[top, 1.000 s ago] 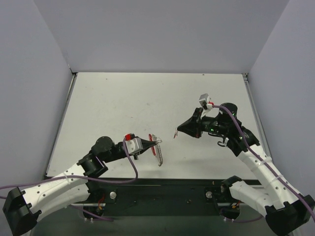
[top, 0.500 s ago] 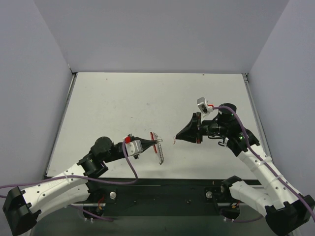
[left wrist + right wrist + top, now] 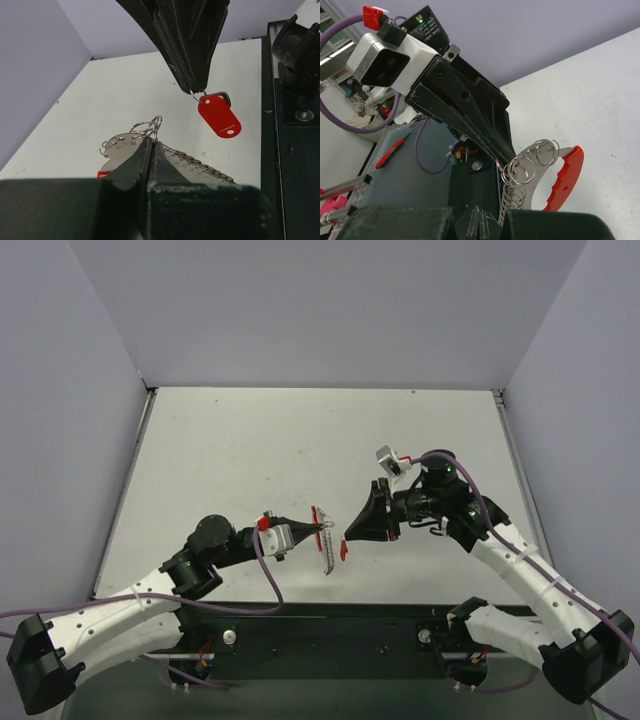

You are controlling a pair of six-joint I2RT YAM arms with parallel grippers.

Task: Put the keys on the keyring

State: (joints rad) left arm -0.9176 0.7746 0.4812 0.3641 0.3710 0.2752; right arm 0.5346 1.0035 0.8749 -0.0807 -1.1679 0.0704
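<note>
The left gripper (image 3: pixel 151 143) is clamped shut on a large thin keyring (image 3: pixel 327 554), one arc red, the rest toothed silver metal. It holds the keyring above the white table's (image 3: pixel 250 440) near edge, long axis running far to near. Just right of it, the right gripper (image 3: pixel 349 534) pinches a tiny red key (image 3: pixel 219 116) tag by its ring, which dangles close beside the hoop.

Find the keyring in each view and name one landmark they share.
Top external: keyring low centre of frame.
Left wrist: keyring lower middle, slightly left.
Right wrist: keyring lower right, red arc showing.
Shared landmark: left tool clamped on it.
</note>
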